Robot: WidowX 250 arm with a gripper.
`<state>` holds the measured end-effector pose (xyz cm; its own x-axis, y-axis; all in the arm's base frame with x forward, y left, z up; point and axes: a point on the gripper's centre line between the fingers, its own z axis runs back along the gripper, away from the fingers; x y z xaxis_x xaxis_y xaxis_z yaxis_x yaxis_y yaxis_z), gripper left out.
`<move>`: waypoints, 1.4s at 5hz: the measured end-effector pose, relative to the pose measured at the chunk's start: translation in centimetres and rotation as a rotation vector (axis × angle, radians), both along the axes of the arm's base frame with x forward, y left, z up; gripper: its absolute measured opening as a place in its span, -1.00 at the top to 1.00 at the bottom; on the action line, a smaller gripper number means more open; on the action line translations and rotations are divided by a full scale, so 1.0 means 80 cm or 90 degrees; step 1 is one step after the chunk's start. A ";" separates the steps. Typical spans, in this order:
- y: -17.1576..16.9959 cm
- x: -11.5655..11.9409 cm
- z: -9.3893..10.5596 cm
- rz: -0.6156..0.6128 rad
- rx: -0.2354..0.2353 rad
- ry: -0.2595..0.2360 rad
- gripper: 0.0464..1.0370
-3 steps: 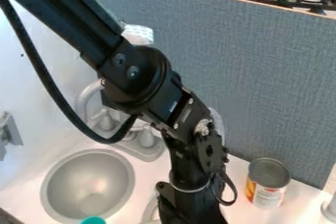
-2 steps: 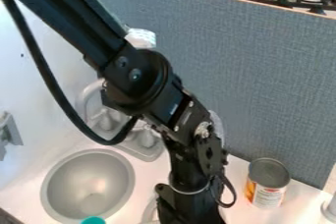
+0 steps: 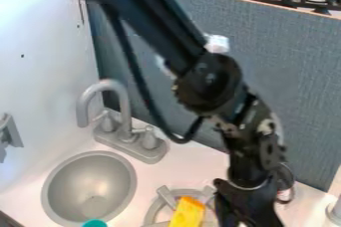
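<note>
Yellow block (image 3: 187,213) lies at the grey burner ring (image 3: 157,205), which apparently supports it above the bench (image 3: 190,164). Hand (image 3: 249,216): beside block, at view's bottom edge; opening and any grip cannot be determined.

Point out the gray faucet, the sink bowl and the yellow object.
Gray faucet (image 3: 124,114): camera view, on the upright part of its spout.
Sink bowl (image 3: 90,181): camera view, on its bare inside.
Yellow object (image 3: 187,214): camera view, on its broad face.
</note>
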<state>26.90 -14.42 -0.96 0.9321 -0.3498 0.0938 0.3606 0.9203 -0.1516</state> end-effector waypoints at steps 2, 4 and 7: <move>-0.033 0.029 -0.026 -0.069 -0.018 0.035 -0.93; -0.061 0.053 -0.071 -0.122 -0.008 0.116 -0.93; -0.080 0.056 -0.090 -0.107 -0.040 0.112 -0.13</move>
<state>31.39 -20.79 -8.13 0.8653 -0.4998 -0.0388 0.4707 0.8367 -0.2801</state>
